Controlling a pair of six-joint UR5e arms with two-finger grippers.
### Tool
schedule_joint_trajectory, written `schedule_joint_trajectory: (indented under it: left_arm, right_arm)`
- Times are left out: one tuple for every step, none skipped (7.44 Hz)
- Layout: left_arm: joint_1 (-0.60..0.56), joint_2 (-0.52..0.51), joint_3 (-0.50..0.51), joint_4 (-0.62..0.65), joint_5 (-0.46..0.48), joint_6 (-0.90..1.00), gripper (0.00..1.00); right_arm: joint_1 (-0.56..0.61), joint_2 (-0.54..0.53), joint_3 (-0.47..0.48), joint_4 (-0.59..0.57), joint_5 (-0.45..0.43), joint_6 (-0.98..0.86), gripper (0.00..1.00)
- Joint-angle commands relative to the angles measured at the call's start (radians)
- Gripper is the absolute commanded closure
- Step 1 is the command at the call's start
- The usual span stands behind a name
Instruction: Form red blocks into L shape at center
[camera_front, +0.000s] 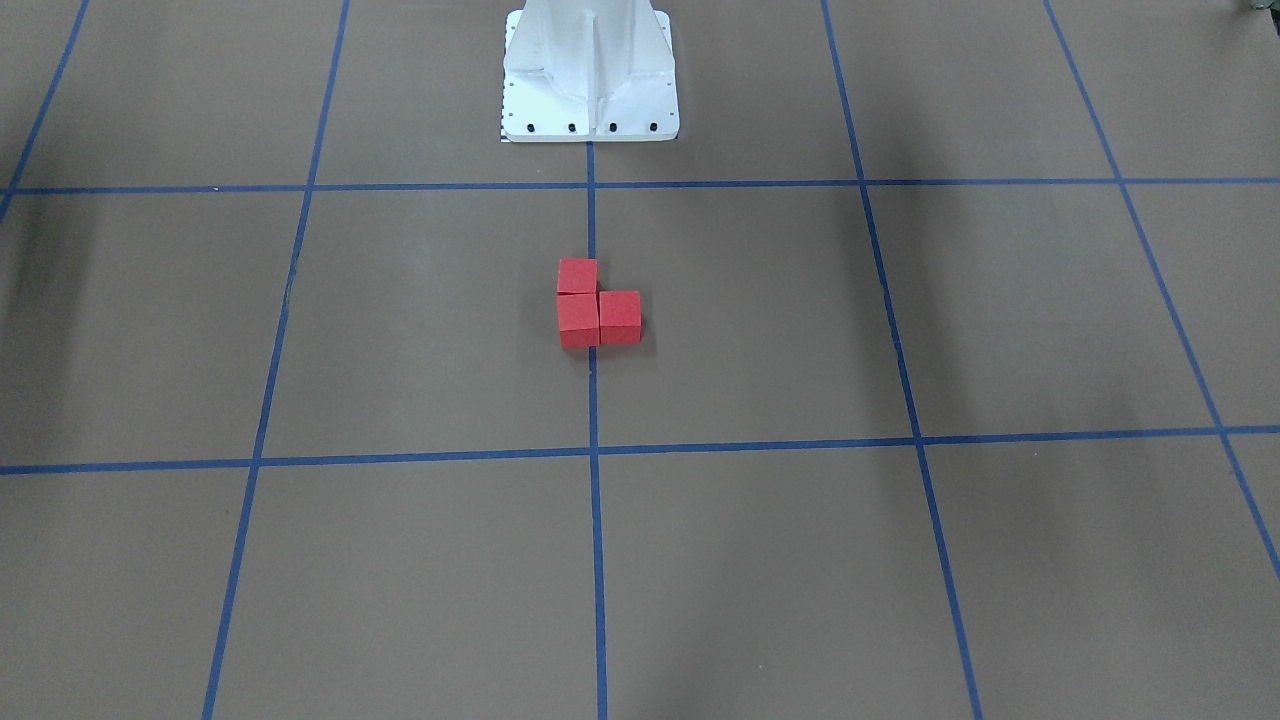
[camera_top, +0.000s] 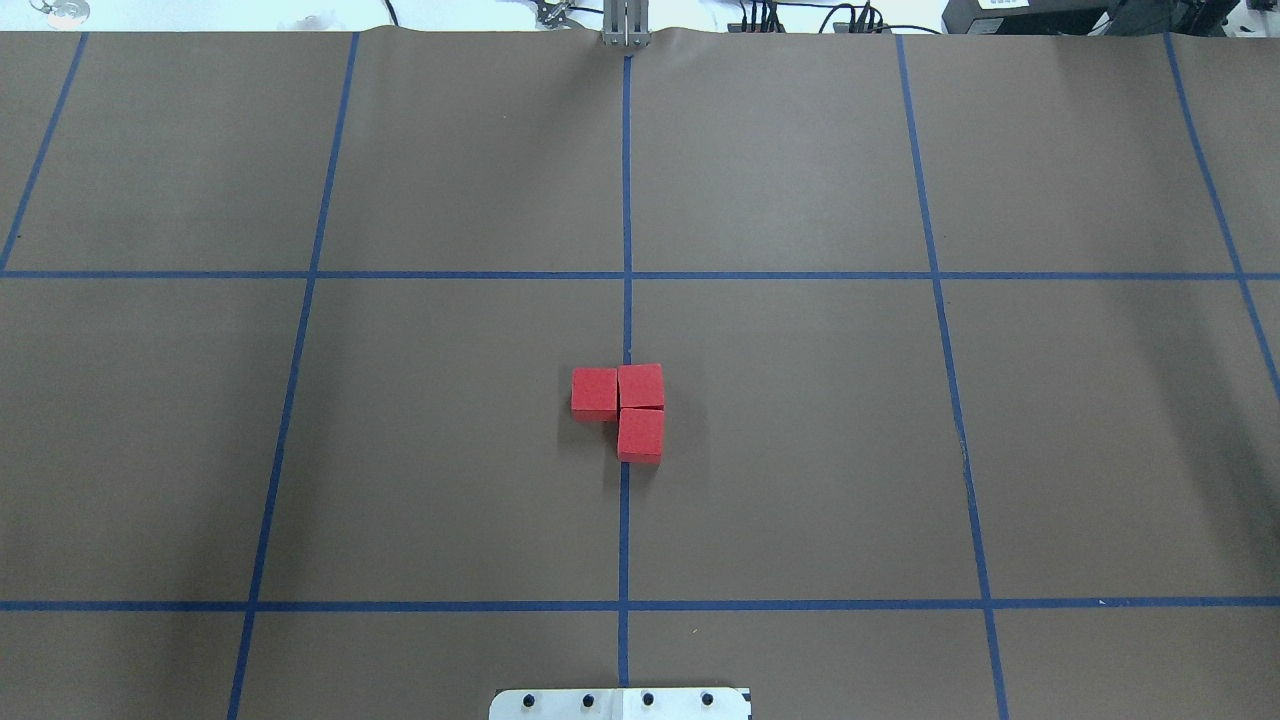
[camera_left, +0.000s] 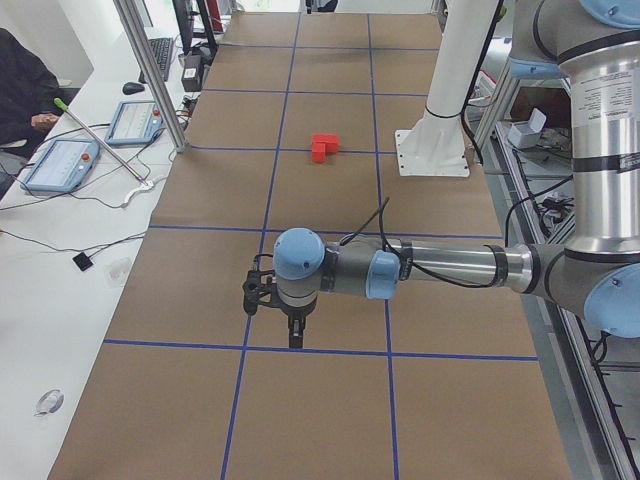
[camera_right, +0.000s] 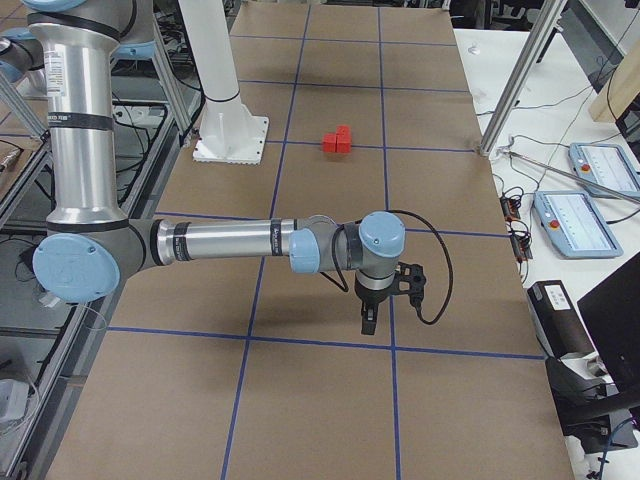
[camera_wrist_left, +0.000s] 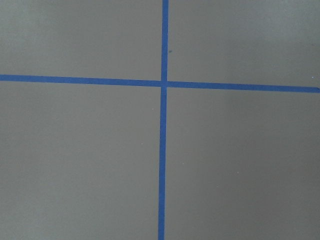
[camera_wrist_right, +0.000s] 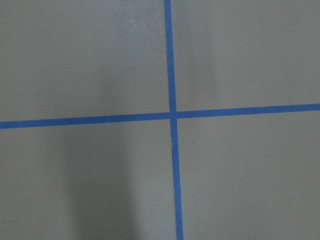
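Three red blocks (camera_top: 628, 406) sit touching in an L shape on the brown floor at the center, on the blue tape line (camera_top: 626, 320). They also show in the front view (camera_front: 593, 303), the left view (camera_left: 323, 147) and the right view (camera_right: 338, 140). My left gripper (camera_left: 295, 338) shows only in the left view, far from the blocks, pointing down over a grid line; it is open. My right gripper (camera_right: 368, 323) shows only in the right view, equally far away; it is open. Both wrist views show only brown floor and tape.
The white pedestal base (camera_front: 590, 95) stands just behind the blocks, also at the bottom of the overhead view (camera_top: 620, 704). Metal frame posts (camera_left: 150, 70) and control pendants (camera_left: 60, 160) line the operators' side. A person (camera_left: 20, 90) sits at the left view's edge.
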Motion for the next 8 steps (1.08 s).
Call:
schedule_joint_trajectory:
  left_arm:
    - [0.003, 0.017, -0.015, 0.004, 0.016, -0.002, 0.00]
    - [0.003, 0.018, -0.022, 0.004, 0.010, 0.000, 0.00]
    - [0.003, 0.024, -0.030, 0.002, -0.002, 0.000, 0.00]
    - [0.002, 0.061, -0.030, -0.007, -0.025, 0.010, 0.00]
    - [0.002, 0.066, -0.030, -0.008, -0.025, 0.010, 0.00]
    - [0.002, 0.070, -0.036, -0.008, -0.025, 0.012, 0.00]
    - [0.002, 0.072, -0.044, -0.007, -0.016, 0.012, 0.00]
    - [0.000, 0.072, -0.044, -0.007, -0.013, 0.010, 0.00]
  right_arm:
    - [0.001, -0.007, -0.009, 0.000, 0.062, 0.001, 0.00]
    - [0.003, -0.019, -0.011, 0.002, 0.108, 0.001, 0.00]
    - [0.003, -0.024, -0.009, 0.003, 0.109, 0.001, 0.00]
    - [0.003, -0.030, -0.003, 0.005, 0.101, 0.011, 0.00]
    - [0.003, -0.036, -0.001, 0.005, 0.096, 0.013, 0.00]
    - [0.003, -0.037, 0.002, 0.005, 0.092, 0.013, 0.00]
    - [0.003, -0.030, 0.002, 0.000, 0.089, 0.039, 0.00]
    - [0.003, -0.031, 0.003, -0.007, 0.049, 0.051, 0.00]
